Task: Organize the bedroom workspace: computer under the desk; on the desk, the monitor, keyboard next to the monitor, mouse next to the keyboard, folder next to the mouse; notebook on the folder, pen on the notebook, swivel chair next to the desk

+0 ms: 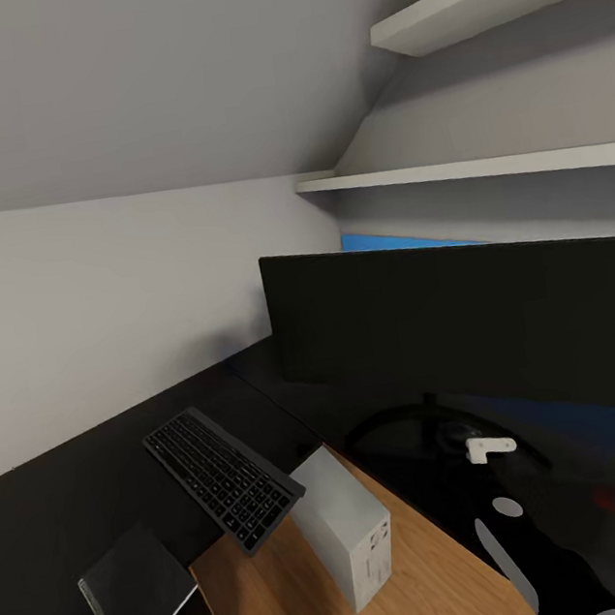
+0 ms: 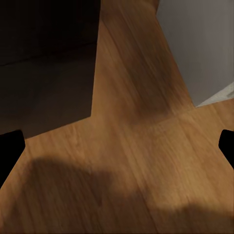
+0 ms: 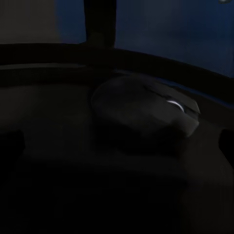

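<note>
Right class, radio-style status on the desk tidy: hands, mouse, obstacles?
Both hands open, empty. Right hand hovering just short of the mouse, which sits by the monitor stand. Keyboard overhangs the desk edge. Nothing blocking.

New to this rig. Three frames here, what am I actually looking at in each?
It is a simulated wheeled robot with two arms, each ending in a two-finger gripper.

The head view looks forward and down from the robot's head. It shows the black desk with the monitor standing on it, the keyboard hanging partly over the edge, and the notebook near the corner. The grey computer stands on the wooden floor beside the desk. A strip of a blue panel peeks from behind the monitor.

The left wrist view looks along the left gripper at the floor; its fingertips sit wide apart, holding nothing.

The right wrist view is dark: the right gripper, also open and empty, faces the mouse lying by the monitor's stand.
</note>
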Controlling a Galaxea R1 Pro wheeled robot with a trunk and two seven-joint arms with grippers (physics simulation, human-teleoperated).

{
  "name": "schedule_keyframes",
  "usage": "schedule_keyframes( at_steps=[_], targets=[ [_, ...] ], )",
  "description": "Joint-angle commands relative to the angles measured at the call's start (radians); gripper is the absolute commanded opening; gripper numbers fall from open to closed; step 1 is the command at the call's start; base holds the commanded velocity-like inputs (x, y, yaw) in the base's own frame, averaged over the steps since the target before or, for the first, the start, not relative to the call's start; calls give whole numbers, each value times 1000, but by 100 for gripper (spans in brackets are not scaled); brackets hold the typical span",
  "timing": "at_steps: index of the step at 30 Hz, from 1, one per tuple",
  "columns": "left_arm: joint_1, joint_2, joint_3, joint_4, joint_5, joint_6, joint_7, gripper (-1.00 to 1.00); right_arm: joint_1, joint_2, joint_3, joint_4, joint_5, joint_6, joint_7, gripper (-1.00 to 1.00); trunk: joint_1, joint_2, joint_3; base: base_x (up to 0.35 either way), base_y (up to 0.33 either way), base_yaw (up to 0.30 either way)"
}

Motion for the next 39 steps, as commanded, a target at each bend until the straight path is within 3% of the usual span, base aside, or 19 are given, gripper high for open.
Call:
schedule_keyframes(
  at_steps=[1, 19, 35, 39],
  targets=[
    [-1, 0, -5, 1, 11, -3, -5, 100, -1, -2, 6, -1, -10, 1, -9, 100, 0, -1, -1, 43, 0, 0],
    [-1, -1, 0, 1, 13, -4, -1, 100, -1, -3, 6, -1, -11, 1, -9, 100, 0, -1, -1, 8, 0, 0],
    [-1, -1, 2, 1, 15, -3, 3, 100, -1, -3, 6, -1, -11, 1, -10, 100, 61, -113, -51, 0, 0, 0],
    [-1, -1, 3, 1, 15, -3, 3, 100, -1, -3, 6, -1, -11, 1, -10, 100, 61, -113, -51, 0, 0, 0]
  ],
)
